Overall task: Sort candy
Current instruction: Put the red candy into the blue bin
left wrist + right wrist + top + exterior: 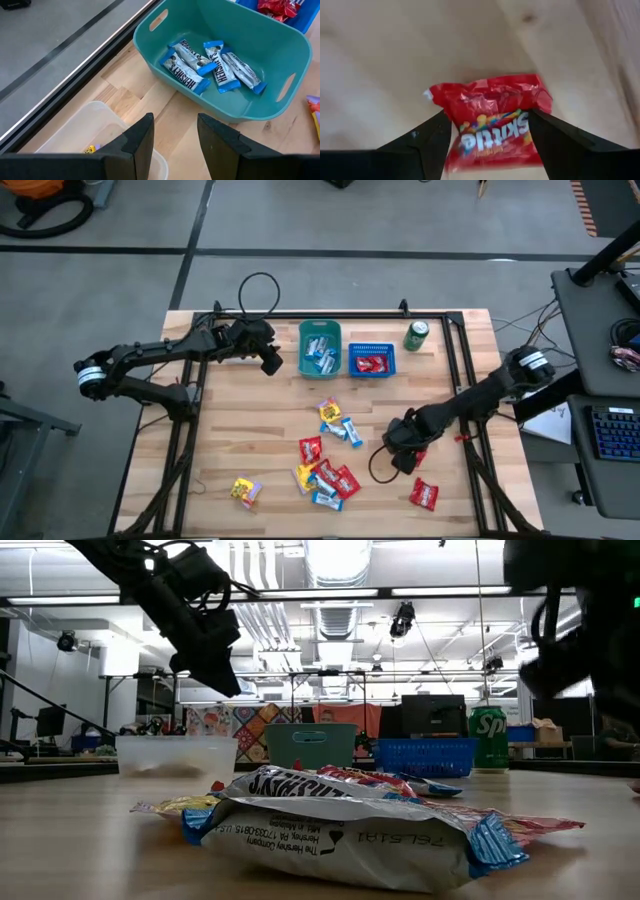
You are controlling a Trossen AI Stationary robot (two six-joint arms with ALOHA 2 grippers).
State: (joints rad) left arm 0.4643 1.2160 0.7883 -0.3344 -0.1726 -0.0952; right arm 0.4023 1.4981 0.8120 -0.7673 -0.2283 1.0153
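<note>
Right gripper is sitting directly over a red candy, fingers spread and straddling it without gripping, its long axis crossing the gap; left gripper, part-open and empty, is hovering far off.

The high view looks straight down on the whole worktop, with the teal bin near its far edge. The low view sits at worktop height, facing that same teal bin across a close heap of candy wrappers (both views share it). The left wrist view looks closely into the bin; the right wrist view hangs just above a red Skittles packet.
</note>
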